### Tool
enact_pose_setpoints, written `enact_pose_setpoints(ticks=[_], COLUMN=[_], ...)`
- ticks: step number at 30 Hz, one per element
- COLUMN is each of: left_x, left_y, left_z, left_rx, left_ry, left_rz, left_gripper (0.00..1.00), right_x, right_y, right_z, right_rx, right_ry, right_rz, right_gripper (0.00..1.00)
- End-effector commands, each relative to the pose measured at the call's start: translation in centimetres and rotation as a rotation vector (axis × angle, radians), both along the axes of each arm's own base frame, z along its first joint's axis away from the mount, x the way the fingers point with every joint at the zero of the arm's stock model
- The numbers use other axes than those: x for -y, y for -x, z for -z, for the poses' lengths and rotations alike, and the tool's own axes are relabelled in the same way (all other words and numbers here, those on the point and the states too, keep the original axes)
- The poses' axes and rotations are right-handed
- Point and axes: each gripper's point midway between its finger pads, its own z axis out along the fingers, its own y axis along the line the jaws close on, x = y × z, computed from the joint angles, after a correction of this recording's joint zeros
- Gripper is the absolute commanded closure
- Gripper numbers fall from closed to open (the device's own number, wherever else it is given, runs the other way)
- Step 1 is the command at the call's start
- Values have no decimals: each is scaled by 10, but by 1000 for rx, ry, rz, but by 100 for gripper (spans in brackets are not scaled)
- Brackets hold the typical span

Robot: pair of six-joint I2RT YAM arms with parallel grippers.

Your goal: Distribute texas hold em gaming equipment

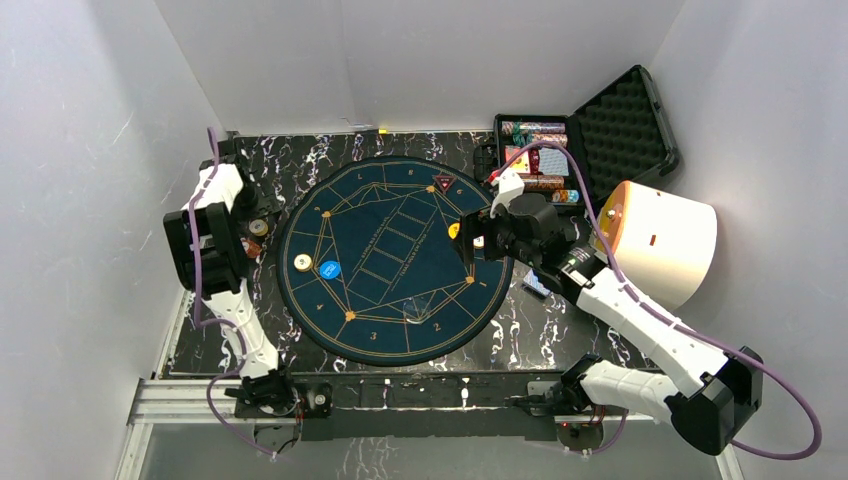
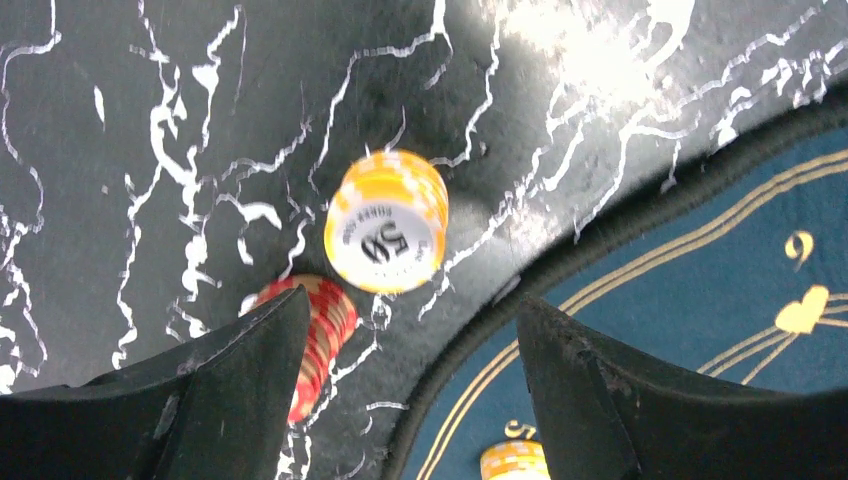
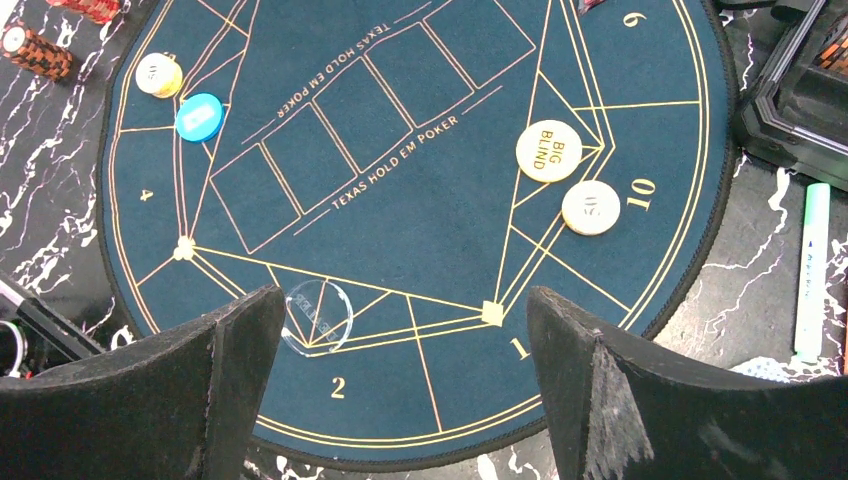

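Two chip stacks sit off the mat [image 2: 700, 330] on the dark worktop [image 2: 120, 150], under the left arm. One is a yellow-and-white stack [image 2: 386, 222], blurred and seemingly tipped so its face shows. The other is a red stack [image 2: 318, 330], nearer the camera. Probably a supply pile, parked at the rim for dealing out to the numbered seats.

Left end effector [image 2: 412, 300]: fingers spread, nothing between them. Red stack lies just beside one finger [image 2: 250, 380] and is partly hidden by it; contact not clear. Yellow-and-white stack lies beyond the tips, apart.

On the mat, right wrist view:
- cream button [image 3: 548, 150] marked big blind, with a pale chip [image 3: 590, 207] just beside it at seat 10
- blue disc [image 3: 198, 116] and another pale chip [image 3: 158, 74] side by side near seat 4
- clear disc [image 3: 317, 318] above seat 2

Reads as seat-by-seat shares. Several seats are bare, so the job looks partway done.

Right end effector [image 3: 405, 295]: fingers wide apart, empty, hanging over the mat's right side. An open case [image 1: 625, 125] holding more chips stands off the mat at the far right. A green pen [image 3: 810, 270] lies on the worktop, no part of the job.
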Motion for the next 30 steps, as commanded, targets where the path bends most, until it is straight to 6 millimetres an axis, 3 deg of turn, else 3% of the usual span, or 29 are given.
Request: enact_pose_setpoints(ticks=[1, 12, 19, 26, 30], left_x=[-11, -13, -12, -11, -14], left_y=[-17, -32, -23, -9, -10], left_z=[-12, 9, 18, 32, 34], left_rx=[42, 23, -6, -44, -52], left_ry=[31, 56, 52, 50, 36], left_rz=[10, 20, 11, 7, 5], left_gripper=[27, 34, 34, 44, 44], right_x=[-8, -10, -12, -11, -10], right_y=[-7, -10, -10, -9, -8], right_z=[-15, -11, -11, -13, -13], right_rx=[61, 49, 49, 52, 53], right_ry=[-30, -20, -23, -25, -25], right_rz=[-18, -21, -26, -27, -26], right_gripper=[2, 2, 2, 2, 2])
